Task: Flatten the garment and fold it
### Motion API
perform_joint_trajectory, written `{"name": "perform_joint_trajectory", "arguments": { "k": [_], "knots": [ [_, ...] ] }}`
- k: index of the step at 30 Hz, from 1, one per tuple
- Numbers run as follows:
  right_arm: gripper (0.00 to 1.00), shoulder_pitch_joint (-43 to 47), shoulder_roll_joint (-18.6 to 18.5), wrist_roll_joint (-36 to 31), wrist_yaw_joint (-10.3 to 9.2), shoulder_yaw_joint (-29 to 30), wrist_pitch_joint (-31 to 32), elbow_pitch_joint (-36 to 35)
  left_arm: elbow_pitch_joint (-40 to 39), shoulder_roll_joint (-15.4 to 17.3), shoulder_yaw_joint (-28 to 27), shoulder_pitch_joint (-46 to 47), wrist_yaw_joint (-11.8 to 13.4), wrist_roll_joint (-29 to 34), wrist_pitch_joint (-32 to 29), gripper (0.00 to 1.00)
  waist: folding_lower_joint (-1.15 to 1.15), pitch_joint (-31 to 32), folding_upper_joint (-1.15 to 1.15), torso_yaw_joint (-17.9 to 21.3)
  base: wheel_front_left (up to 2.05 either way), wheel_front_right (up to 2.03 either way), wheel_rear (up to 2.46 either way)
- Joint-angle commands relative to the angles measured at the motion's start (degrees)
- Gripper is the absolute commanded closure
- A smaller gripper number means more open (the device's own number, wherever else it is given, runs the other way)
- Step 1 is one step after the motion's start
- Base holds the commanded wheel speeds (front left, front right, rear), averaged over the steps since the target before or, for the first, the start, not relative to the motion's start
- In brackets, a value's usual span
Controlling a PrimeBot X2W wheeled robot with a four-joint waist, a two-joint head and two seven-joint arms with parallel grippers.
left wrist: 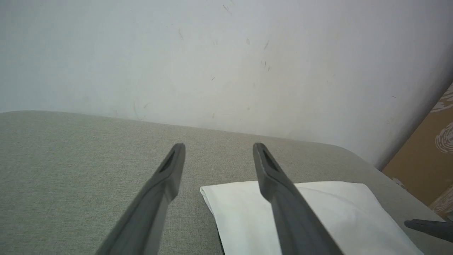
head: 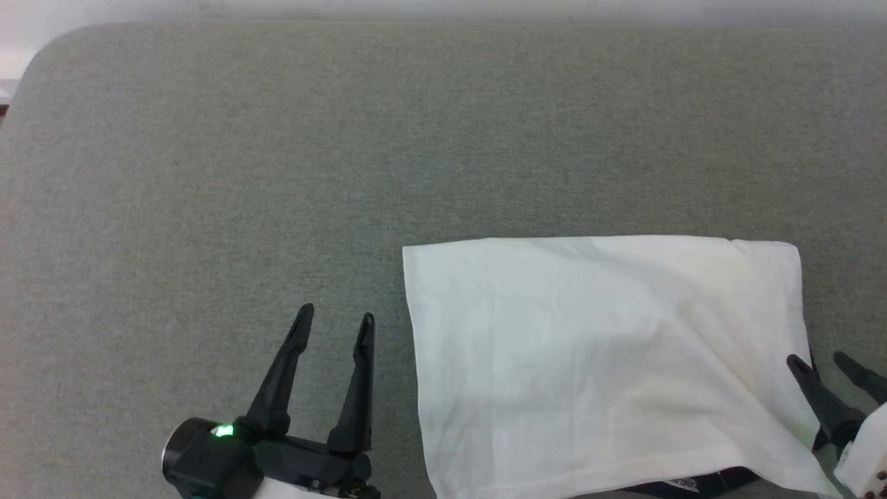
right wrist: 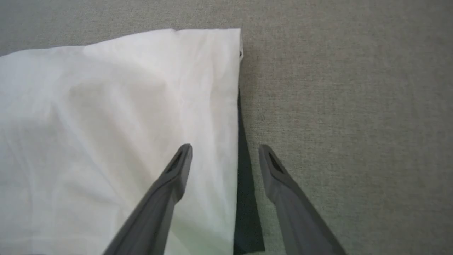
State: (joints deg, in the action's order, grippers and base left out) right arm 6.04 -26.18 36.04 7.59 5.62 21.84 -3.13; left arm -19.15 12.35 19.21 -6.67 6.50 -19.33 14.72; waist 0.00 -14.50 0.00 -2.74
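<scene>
The garment lies folded into a white rectangle on the grey surface, at the lower right of the head view. A strip of black trim peeks out along its near edge, and a black sleeve edge shows under its right side. The print is hidden. My left gripper stands open just left of the garment, holding nothing; in the left wrist view the garment lies below the left gripper. My right gripper is open over the garment's right edge; the right wrist view has the gripper straddling that edge.
The grey fabric-covered surface stretches wide behind and to the left of the garment. A pale wall rises behind it, and a brown cardboard panel stands past its right corner.
</scene>
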Motion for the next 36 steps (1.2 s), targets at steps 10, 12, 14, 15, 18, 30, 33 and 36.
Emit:
{"name": "perform_joint_trajectory", "arguments": {
  "k": [10,12,14,15,18,30,33,36],
  "knots": [
    [0.0,-3.9,-2.5,0.3,-0.1,-2.6,0.3,9.0,1.3,-1.7,0.3,0.8,-2.3,3.1,0.3,0.0,0.0,-2.0,0.0,-3.6,0.0,0.0,0.0],
    [0.0,-4.0,-2.9,1.2,-0.1,-3.6,1.0,9.9,1.5,-1.9,0.3,0.8,-2.6,3.3,0.3,0.0,0.0,-2.3,0.0,-3.9,0.0,0.0,0.0],
    [0.33,-4.0,-3.2,3.1,-0.1,-5.1,2.8,10.2,1.6,-2.2,0.2,0.8,-2.8,3.5,0.3,0.0,0.0,-2.4,0.0,-4.1,0.0,0.0,0.0],
    [0.68,-4.0,-3.5,3.9,-0.1,-5.7,3.8,10.2,1.7,-2.3,0.2,0.8,-2.9,3.5,0.3,0.0,0.0,-2.5,0.0,-4.2,0.0,0.0,0.0],
    [1.0,-4.5,-4.4,5.2,-0.1,-6.3,5.5,9.8,1.8,-2.5,0.0,0.8,-3.2,3.7,0.3,0.0,0.0,-2.6,0.0,-4.1,0.0,0.0,0.0],
    [1.0,-9.6,-3.8,2.2,-0.1,0.4,1.3,12.7,3.5,-3.3,-0.2,1.0,-3.9,3.6,0.3,0.0,0.0,0.3,0.0,-2.0,0.0,0.0,0.0],
    [1.0,-10.5,-4.4,0.5,-0.1,4.5,0.6,15.2,3.8,-3.2,-0.2,0.7,-4.2,3.5,0.3,0.0,0.0,0.7,0.0,-1.7,0.0,0.0,0.0],
    [1.0,-10.6,-5.4,-0.9,-0.1,8.2,0.2,17.9,4.1,-3.0,0.0,0.6,-4.4,3.5,0.3,0.0,0.0,1.0,0.0,-1.5,0.0,0.0,0.0]
  ]
}}
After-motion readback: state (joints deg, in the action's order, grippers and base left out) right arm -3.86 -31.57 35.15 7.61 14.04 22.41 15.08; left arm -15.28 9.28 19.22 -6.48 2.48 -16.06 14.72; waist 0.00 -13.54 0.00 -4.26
